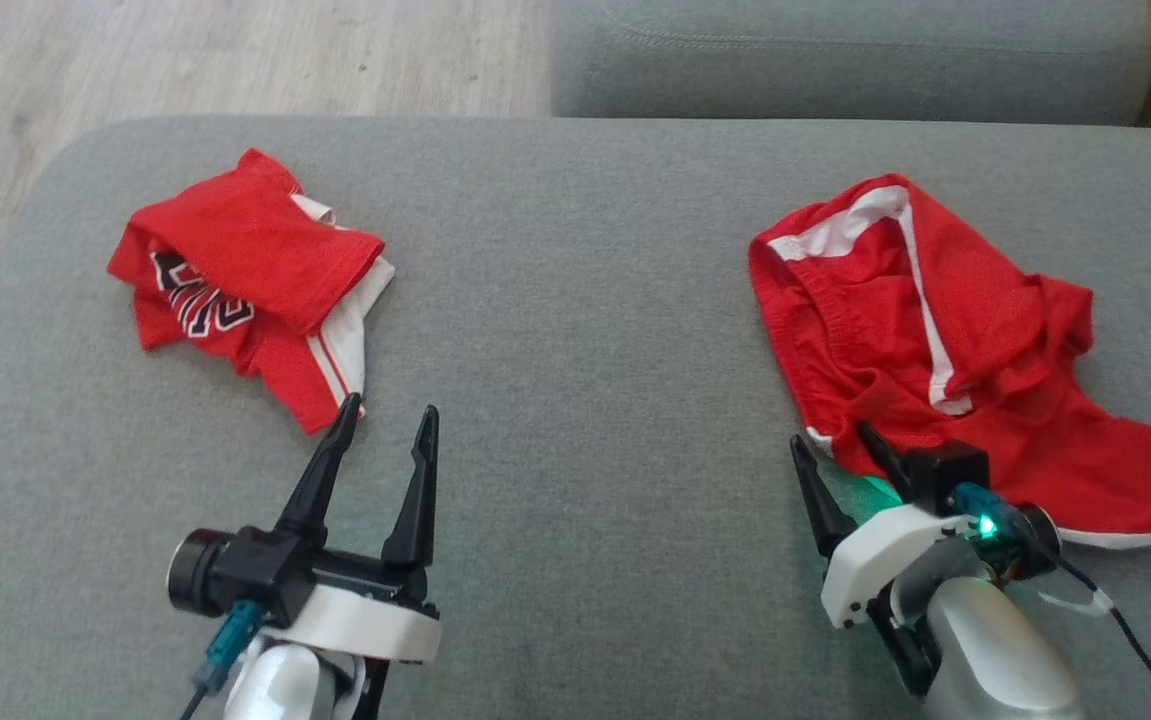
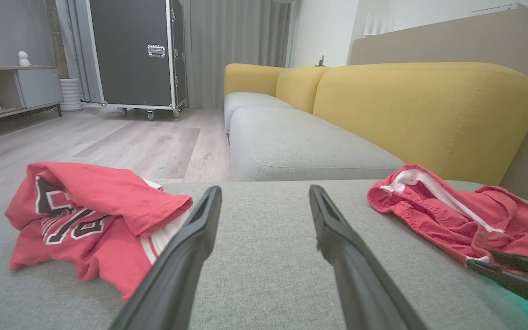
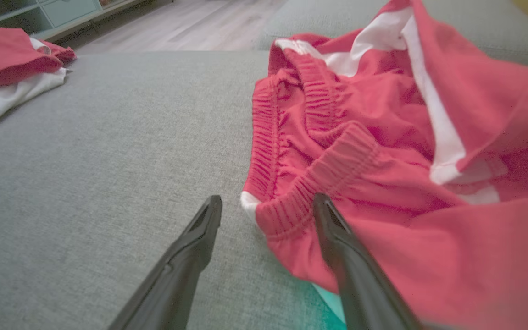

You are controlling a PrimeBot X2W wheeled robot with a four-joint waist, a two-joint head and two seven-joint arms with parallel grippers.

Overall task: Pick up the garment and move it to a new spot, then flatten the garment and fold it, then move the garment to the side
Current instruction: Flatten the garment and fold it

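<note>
Noted left tool (image 1: pixel 390 406) wide open, empty, beside jersey (image 1: pixel 235 260) near left edge of cushion (image 1: pixel 575 300). Noted right tool (image 1: pixel 831 436) wide open astride waistband of shorts (image 1: pixel 935 300), ungripped.

Left gripper (image 2: pixel 264 190) spread wide over grey cushion (image 2: pixel 264 275), between folded red jersey (image 2: pixel 94 220) and crumpled red shorts (image 2: pixel 452 220)
</note>
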